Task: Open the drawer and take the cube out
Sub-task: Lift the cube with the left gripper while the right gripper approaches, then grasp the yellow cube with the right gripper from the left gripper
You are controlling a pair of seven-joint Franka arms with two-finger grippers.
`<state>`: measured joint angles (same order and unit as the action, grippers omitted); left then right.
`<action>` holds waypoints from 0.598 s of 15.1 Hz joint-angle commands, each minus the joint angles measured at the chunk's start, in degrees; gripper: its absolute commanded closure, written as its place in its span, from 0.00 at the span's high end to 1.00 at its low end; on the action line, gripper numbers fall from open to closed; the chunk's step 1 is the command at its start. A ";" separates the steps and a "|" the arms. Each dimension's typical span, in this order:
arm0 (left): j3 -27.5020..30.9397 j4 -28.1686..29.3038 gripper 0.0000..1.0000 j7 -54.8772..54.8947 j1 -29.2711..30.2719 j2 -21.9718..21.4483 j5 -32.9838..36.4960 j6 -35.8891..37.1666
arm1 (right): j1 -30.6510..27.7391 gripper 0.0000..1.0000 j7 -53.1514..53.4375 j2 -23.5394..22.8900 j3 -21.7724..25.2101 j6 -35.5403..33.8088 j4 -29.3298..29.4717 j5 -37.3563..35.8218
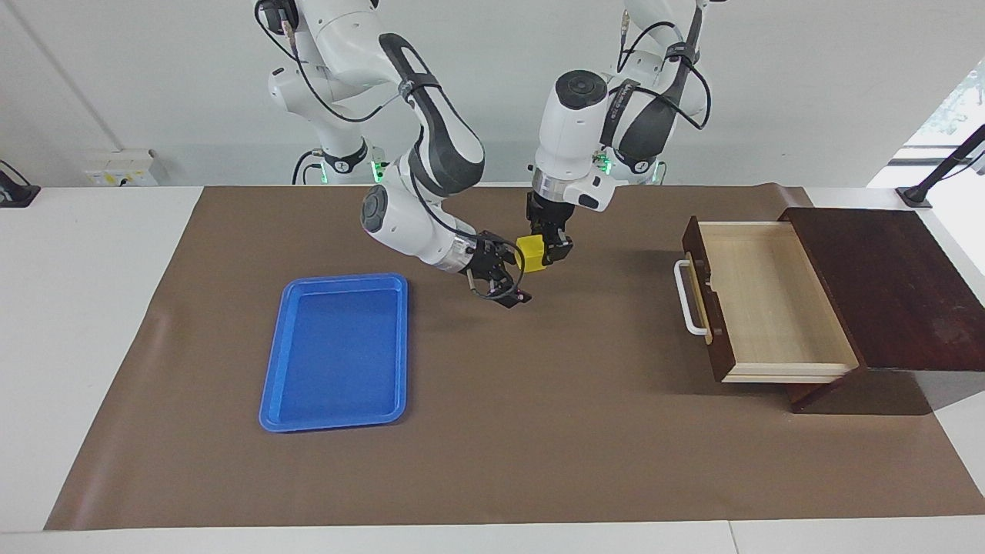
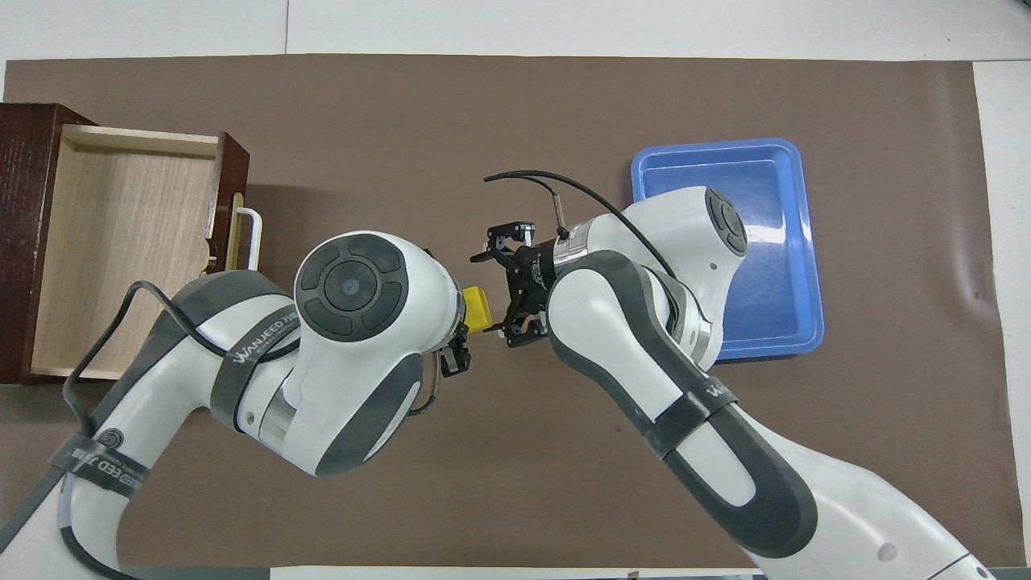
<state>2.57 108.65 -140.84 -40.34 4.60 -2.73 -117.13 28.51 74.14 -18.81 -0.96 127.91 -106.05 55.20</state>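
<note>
Left gripper (image 1: 548, 248), in the facing view: hung from above over the mat's middle, clamped on the yellow cube (image 1: 531, 253), cube aloft and clear of the cloth. Right gripper (image 1: 514, 278): came in sideways just beside the cube on the blue tray's (image 1: 335, 421) side, fingers spread and not closed on anything, tips at the cube's flank; contact could not be told. Drawer (image 1: 769, 308): pulled fully out at the left arm's end of the table, white handle (image 1: 687, 298) toward the middle, pale interior bare.

Overhead view: left gripper (image 2: 459, 334) mostly hidden under its own wrist, only the cube's (image 2: 478, 308) one corner showing beside it. Right gripper (image 2: 509, 290) pointed at that corner, fingers parted either side of it. Drawer (image 2: 121, 242) open and nothing inside; tray (image 2: 797, 242) partly covered by the right arm.

Step in hand, by judgement: drawer opened, cube already out, now a hand-over in mid-air. Next move would call for closing the right fingers squarely on the free faces before any release by the left, then carrying toward the tray, probably.
</note>
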 commanded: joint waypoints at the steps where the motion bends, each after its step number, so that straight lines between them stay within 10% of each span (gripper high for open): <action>1: 0.77 0.16 0.00 -1.80 -1.32 1.12 0.62 -2.31 | 1.72 1.00 0.75 0.61 -0.09 -1.43 0.93 -0.79; 9: 0.94 0.16 0.00 -1.72 -1.05 1.12 0.62 -1.70 | 1.20 1.00 0.75 1.05 0.00 -1.70 0.93 -0.79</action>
<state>2.59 108.70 -141.46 -40.35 5.83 -2.59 -118.48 30.29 74.36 -18.27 -0.84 127.16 -105.13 55.01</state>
